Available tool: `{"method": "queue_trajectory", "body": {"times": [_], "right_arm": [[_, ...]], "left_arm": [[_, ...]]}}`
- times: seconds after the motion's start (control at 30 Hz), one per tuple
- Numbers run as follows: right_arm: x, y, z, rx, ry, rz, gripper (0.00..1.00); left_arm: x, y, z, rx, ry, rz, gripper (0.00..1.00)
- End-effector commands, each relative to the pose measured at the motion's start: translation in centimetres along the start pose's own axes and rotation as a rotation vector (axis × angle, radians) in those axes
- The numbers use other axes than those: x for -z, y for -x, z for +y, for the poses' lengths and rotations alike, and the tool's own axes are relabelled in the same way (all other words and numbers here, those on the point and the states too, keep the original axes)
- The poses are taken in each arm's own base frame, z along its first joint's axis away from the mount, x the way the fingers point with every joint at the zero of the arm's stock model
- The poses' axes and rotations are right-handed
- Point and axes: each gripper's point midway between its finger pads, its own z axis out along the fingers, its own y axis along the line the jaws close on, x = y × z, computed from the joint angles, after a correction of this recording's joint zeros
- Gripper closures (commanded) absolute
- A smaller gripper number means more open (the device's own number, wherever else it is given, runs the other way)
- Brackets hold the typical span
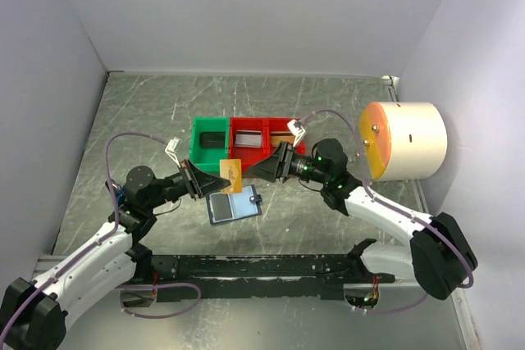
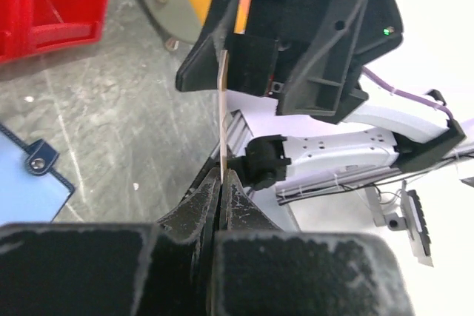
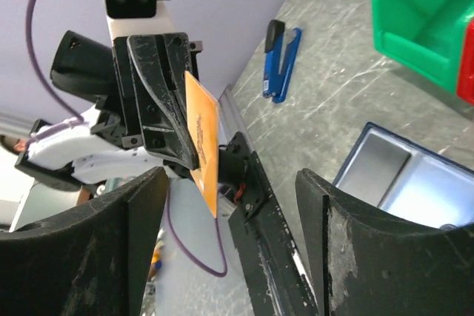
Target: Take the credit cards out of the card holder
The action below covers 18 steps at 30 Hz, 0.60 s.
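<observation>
The thin orange plastic card [image 1: 230, 175] is held roughly flat over the middle of the bench [image 1: 328, 96]. The left claw [image 2: 222, 179] is clamped on one edge of it. The right claw [image 3: 229, 201] gapes wide beside it, empty. The navy-blue folding card holder [image 1: 236, 205] lies open below. The card looks light, stiff and slick, so it is best pinched flat across both faces at the free edge.

Walled bench cell, pale and plain.
Grey marbled table [image 1: 148, 112], scuffed with white streaks, boxed in by a back wall [image 1: 262, 14], a left wall [image 1: 41, 104] and a right wall [image 1: 484, 55], all flat lilac-white. Light even and soft; shadows faint. A brushed metal strip [image 1: 271, 325] runs along the near edge.
</observation>
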Motion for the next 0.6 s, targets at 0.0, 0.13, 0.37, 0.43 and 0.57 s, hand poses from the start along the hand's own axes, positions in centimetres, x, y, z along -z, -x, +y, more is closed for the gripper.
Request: {"method": "queue_trajectory", "body": {"times": [0.0, 0.13, 0.37, 0.43, 0.57], "right_arm": [[-0.5, 0.0, 3.1, 0.007, 0.146, 0.059, 0.32], [-1.4, -0.3, 4.1, 0.007, 0.202, 0.098, 0.46], [-2.7, -0.8, 5.2, -0.029, 0.282, 0.111, 0.69], [-2.8, -1.0, 5.2, -0.043, 0.294, 0.117, 0.77], [-2.8, -1.4, 5.0, -0.061, 0.301, 0.123, 1.0]], "left_arm": [[0.4, 0.2, -3.4, -0.028, -0.182, -0.001, 0.93], [0.4, 0.2, -3.7, -0.02, -0.214, -0.002, 0.93], [-0.1, 0.3, -3.4, -0.02, -0.206, 0.007, 0.93], [-0.1, 0.2, -3.3, -0.018, -0.206, 0.01, 0.93], [-0.2, 0.1, -3.0, -0.014, -0.196, 0.016, 0.93]]}}
